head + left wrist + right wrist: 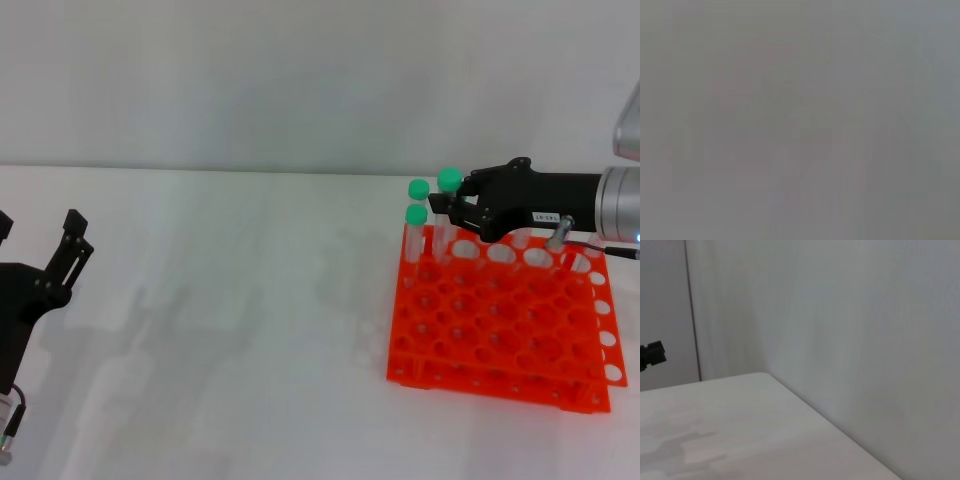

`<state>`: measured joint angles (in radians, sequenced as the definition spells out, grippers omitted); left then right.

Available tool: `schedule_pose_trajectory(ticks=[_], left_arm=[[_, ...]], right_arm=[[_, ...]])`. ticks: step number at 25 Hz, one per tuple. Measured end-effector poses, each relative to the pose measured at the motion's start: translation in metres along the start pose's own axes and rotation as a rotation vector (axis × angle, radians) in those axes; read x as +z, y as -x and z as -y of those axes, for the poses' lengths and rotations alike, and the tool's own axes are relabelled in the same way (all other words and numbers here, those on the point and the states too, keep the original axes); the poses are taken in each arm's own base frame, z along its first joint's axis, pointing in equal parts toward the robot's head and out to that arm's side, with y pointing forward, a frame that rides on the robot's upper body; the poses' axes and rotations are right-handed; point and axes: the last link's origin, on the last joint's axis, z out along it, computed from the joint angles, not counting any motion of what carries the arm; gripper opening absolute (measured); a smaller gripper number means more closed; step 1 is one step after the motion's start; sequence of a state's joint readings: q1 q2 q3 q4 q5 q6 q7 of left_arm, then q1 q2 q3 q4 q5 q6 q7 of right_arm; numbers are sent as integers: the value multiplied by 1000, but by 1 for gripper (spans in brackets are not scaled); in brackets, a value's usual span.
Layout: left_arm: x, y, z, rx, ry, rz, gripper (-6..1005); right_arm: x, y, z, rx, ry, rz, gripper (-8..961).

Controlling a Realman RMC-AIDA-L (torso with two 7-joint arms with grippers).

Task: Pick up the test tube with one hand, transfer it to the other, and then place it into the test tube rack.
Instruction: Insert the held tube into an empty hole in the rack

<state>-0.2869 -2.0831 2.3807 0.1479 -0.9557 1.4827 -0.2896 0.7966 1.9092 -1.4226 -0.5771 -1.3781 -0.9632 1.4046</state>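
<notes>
right fingers: i see the right gripper (446, 207) with its black fingers (440, 203) pinched narrow around a test tube (449, 181), just under its round green cap.
held tube: clear, slender, upright, its lower end down at the back left corner of the test tube rack (500, 330); i cannot tell whether it sits in a hole yet.
right wrist: matte black body with a small white numbered label, then a silver cuff and a thin cable, reaching in over the rack's far edge.
neighbouring tubes: two more green-capped tubes (417, 214) stand upright in the rack's back left corner, just beside the held one.
rack: bright orange-red plastic, two tiers, a grid of round holes, resting on the white table (230, 320).
left fingers: the left gripper (40, 250) hangs at the table's left edge, black fingers spread wide, holding nothing.
left wrist view: a blank grey blur, i can make out nothing.
right wrist view: bare wall and table surface, with a black gripper part at the left edge.
</notes>
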Motion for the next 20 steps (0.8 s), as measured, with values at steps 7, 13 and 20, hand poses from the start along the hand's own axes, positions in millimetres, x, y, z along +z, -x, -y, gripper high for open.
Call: schedule_pose_trajectory(ticks=[7,13,20], left_arm=[[0,0,1,4,1,0,898],[1,-1,1,8,1,-1,898],[2,-1,1,8,4,-3,898]], right_arm=[[0,-2,0,14,-7,-2,279],[-2,-6,0,27,-11,-4,285],[-3,-8,0,32,-14,-7,293]])
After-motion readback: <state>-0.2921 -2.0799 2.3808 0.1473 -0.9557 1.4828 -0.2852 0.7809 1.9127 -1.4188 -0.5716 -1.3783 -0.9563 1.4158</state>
